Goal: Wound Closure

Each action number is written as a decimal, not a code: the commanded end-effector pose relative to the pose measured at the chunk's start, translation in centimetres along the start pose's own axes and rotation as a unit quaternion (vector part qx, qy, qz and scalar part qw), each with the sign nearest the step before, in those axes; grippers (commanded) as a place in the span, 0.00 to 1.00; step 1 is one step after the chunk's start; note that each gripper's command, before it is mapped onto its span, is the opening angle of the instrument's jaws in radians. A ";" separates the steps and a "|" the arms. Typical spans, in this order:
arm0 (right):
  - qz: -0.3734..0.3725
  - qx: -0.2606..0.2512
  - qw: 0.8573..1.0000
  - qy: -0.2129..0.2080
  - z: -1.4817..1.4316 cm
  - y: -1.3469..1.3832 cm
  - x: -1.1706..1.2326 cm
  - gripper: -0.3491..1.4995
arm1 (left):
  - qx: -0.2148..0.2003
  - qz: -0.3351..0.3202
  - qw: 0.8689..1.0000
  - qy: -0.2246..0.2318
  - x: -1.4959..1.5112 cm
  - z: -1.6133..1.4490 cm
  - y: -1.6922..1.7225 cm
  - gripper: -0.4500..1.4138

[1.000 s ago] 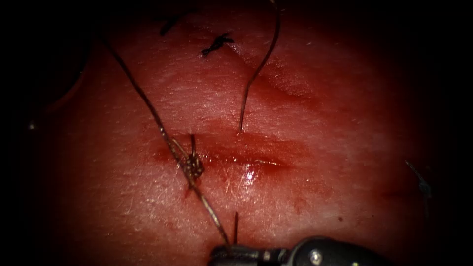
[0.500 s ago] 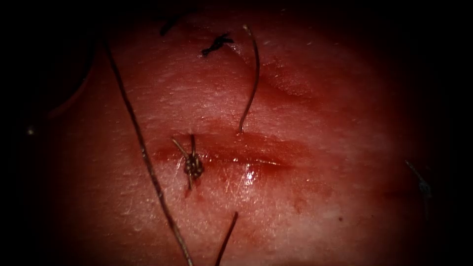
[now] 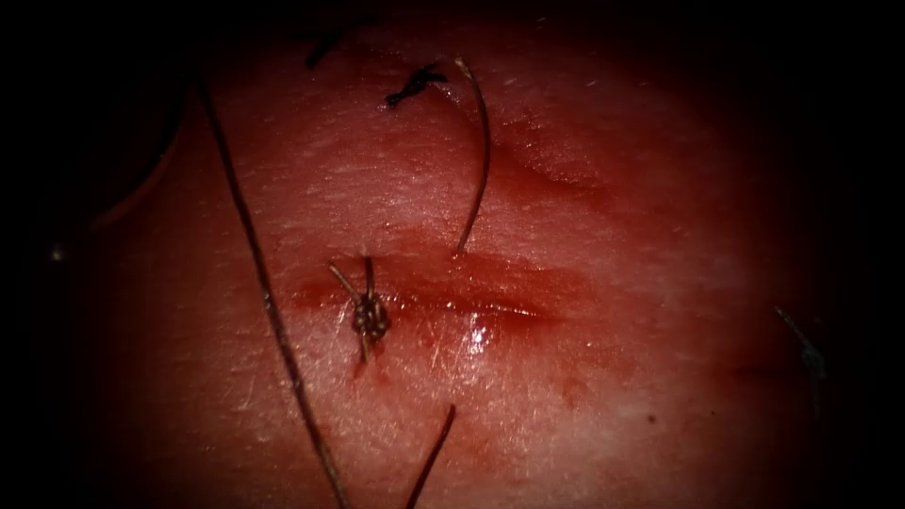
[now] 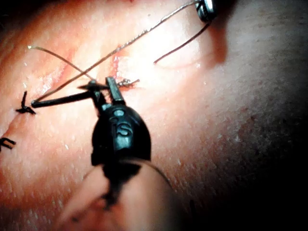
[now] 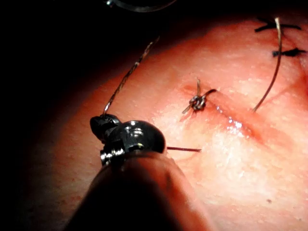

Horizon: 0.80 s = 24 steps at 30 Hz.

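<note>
While the right tool (image 5: 102,124) clamped the long thread (image 3: 273,311), apparently keeping it clear of the cut (image 3: 490,303), the left tool (image 4: 94,86) held the curved needle in its jaws. The knot (image 3: 369,316) lay just beyond its tips.

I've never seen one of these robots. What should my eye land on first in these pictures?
First, the small brownish knot of thread tied on the glistening red cut in the pink pork tissue. A long dark strand of thread runs past its left. In the right wrist view, the right arm's shiny metal tool grips that strand, jaws shut.
</note>
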 end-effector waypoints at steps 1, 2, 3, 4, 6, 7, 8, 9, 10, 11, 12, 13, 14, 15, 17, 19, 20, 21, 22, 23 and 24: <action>0.000 0.002 1.000 0.000 0.07 0.00 0.02 0.00 | 0.000 0.000 1.000 -0.001 0.04 0.07 -0.01 0.05; 0.000 0.006 1.000 0.001 0.07 -0.01 0.02 0.00 | 0.000 0.001 1.000 -0.001 0.04 0.07 -0.01 0.05; 0.000 0.006 1.000 0.001 0.07 -0.01 0.03 0.00 | 0.000 0.001 1.000 -0.001 0.05 0.07 0.00 0.05; 0.003 0.008 1.000 0.001 0.06 -0.02 0.03 0.00 | 0.000 0.001 1.000 -0.001 0.05 0.07 0.00 0.05; 0.006 0.014 1.000 -0.001 0.06 -0.03 0.03 0.00 | 0.000 0.001 1.000 -0.001 0.06 0.07 0.00 0.05; 0.005 0.015 1.000 -0.001 0.07 -0.05 0.04 0.00 | 0.001 0.001 1.000 -0.001 0.06 0.07 0.00 0.05; 0.005 0.016 1.000 0.000 0.07 -0.06 0.04 0.00 | 0.001 0.002 1.000 -0.001 0.07 0.07 0.01 0.05; 0.004 0.017 1.000 0.000 0.07 -0.06 0.05 0.00 | 0.001 0.002 1.000 -0.001 0.07 0.07 0.01 0.05; 0.004 0.017 1.000 0.000 0.07 -0.06 0.05 0.00 | 0.001 0.002 1.000 -0.001 0.08 0.07 0.01 0.05; 0.004 0.018 1.000 0.000 0.07 -0.07 0.05 0.00 | 0.001 0.002 1.000 -0.001 0.09 0.06 0.01 0.05; 0.007 0.018 1.000 0.000 0.07 -0.07 0.04 0.00 | 0.001 0.002 1.000 -0.001 0.09 0.06 0.01 0.05; 0.007 0.020 1.000 0.000 0.06 -0.07 0.04 0.00 | 0.001 0.003 1.000 -0.001 0.10 0.06 0.01 0.05; 0.010 0.022 1.000 -0.001 0.06 -0.08 0.04 0.00 | 0.001 0.003 1.000 -0.001 0.10 0.06 0.02 0.05; 0.010 0.026 1.000 0.001 0.05 -0.08 0.05 0.00 | 0.001 0.003 1.000 -0.001 0.11 0.06 0.02 0.05; 0.009 0.028 1.000 0.003 0.05 -0.10 0.06 0.00 | 0.001 0.001 1.000 -0.001 0.12 0.06 0.02 0.05; 0.009 0.032 0.999 0.008 0.04 -0.12 0.09 0.00 | 0.001 0.001 1.000 -0.003 0.13 0.06 0.02 0.05; 0.009 0.032 0.999 0.008 0.04 -0.12 0.10 0.00 | 0.001 0.001 1.000 -0.003 0.14 0.05 0.02 0.05; 0.009 0.032 0.999 0.008 0.04 -0.12 0.10 0.00 | 0.001 0.001 1.000 -0.003 0.14 0.05 0.02 0.05; 0.009 0.032 0.999 0.008 0.04 -0.11 0.10 0.00 | 0.001 0.001 1.000 -0.003 0.14 0.05 0.02 0.05; 0.009 0.032 0.999 0.009 0.04 -0.10 0.09 0.00 | 0.001 0.001 1.000 -0.003 0.14 0.05 0.02 0.05; 0.009 0.032 0.999 0.009 0.04 -0.09 0.09 0.00 | 0.001 -0.001 1.000 -0.003 0.14 0.05 0.02 0.05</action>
